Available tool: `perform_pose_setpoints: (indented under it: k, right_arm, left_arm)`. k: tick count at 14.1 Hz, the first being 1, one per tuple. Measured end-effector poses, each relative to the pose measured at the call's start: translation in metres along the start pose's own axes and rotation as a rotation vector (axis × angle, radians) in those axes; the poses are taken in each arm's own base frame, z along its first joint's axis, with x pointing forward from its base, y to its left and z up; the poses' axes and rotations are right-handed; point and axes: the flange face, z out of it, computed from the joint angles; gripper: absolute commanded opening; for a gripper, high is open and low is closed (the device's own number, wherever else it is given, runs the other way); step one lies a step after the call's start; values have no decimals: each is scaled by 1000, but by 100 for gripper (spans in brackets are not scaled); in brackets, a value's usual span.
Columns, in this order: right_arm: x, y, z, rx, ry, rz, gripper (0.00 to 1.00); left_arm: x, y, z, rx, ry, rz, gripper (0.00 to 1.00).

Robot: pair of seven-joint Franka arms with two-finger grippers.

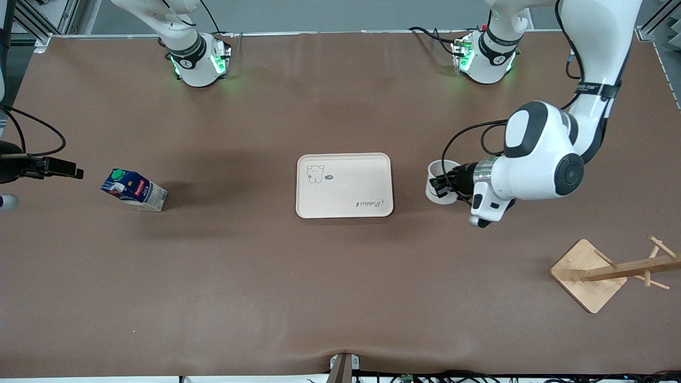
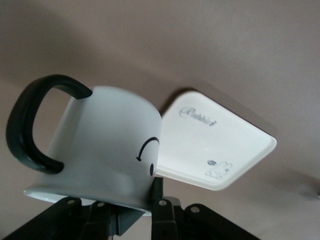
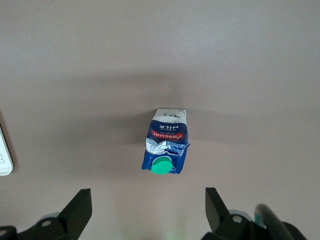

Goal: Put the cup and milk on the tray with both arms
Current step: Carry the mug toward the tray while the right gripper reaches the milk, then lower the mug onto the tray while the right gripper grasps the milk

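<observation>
Two pincers are seen over a brown desk (image 1: 340,298). The left pincer (image 1: 442,185) is clamped on the rim of the cup (image 1: 439,182), with its fingers (image 2: 159,202) closed together on the wall at the mouth; the cup is carried tilted, just beside the tray's short edge toward the left arm's end of the desk, and it is held clear of the desk. In the left wrist view the black loop handle and part of the smiley face are shown on the white side of the cup (image 2: 107,145), with the tray (image 2: 210,145) seen near it. The tray (image 1: 345,185) is laid flat at the middle of the desk, cream, with a bear drawing and cursive lettering, nothing on it. The right pincer (image 3: 148,212) is held wide apart, with nothing gripped, over the desk at the right arm's end; its fingers (image 3: 77,212) are seen to either side of the milk (image 3: 166,145), not touching it. The milk (image 1: 134,189) is stood on the desk, well apart from the tray, green cap on top. A wooden rack (image 1: 612,271) is placed at the left arm's end, nearer the front camera than the cup.
</observation>
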Motion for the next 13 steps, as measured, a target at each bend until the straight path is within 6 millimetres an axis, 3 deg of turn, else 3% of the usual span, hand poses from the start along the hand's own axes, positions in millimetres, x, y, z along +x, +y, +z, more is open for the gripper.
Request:
perform_pose_setpoints:
  k: [6, 10, 13]
  right_arm:
    - [12, 12, 33, 12, -78, 18, 100]
    - [20, 37, 74, 34, -174, 56, 100]
    - [21, 44, 101, 37, -222, 137, 100]
  left_arm:
    - [5, 17, 58, -75, -227, -200, 0]
    - [14, 24, 101, -123, -350, -307, 0]
    - [6, 38, 136, -121, -340, -406, 0]
